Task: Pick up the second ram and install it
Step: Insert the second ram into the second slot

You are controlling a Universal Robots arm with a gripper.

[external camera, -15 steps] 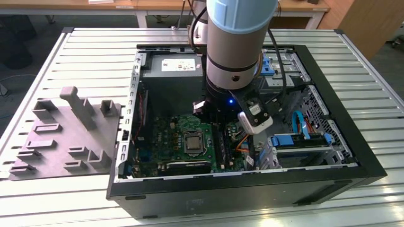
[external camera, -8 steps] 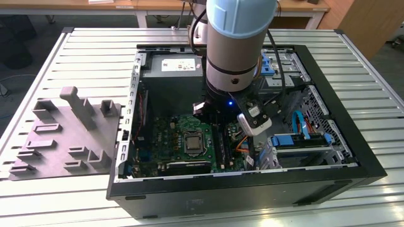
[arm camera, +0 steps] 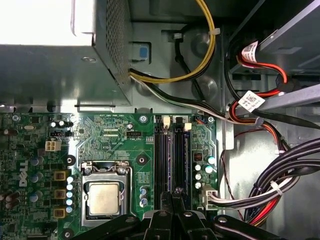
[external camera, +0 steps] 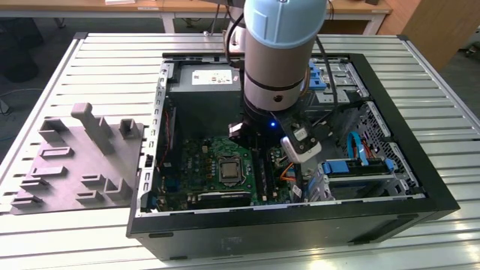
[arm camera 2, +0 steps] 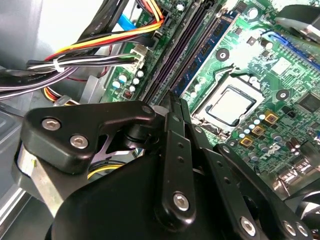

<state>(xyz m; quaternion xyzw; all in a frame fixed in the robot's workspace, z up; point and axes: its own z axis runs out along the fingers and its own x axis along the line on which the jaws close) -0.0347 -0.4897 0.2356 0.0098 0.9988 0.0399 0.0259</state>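
Note:
A blue ram (arm camera 2: 210,46) with dark chips stands edge-up in a slot of the green motherboard (arm camera 2: 280,65), right beside the black empty slots (arm camera 2: 172,50). In the first wrist view the ram (arm camera: 186,157) shows as a thin blue line along the slot bank (arm camera: 161,160). My gripper (arm camera 2: 171,99) hangs low over the middle of these slots, its black fingers (arm camera 2: 176,150) pressed together with nothing between them. Its tips (arm camera: 175,191) sit over the middle slots. I cannot tell whether they touch the ram. The arm (external camera: 277,62) reaches down into the open computer case (external camera: 405,185).
The processor socket (arm camera: 104,197) lies beside the slots. Cable bundles (arm camera: 270,195) and a drive cage (external camera: 360,169) crowd the other side. The power supply box (external camera: 202,84) fills the far corner. A grey moulded fixture (external camera: 75,163) rests on the slatted table at the exterior view's left.

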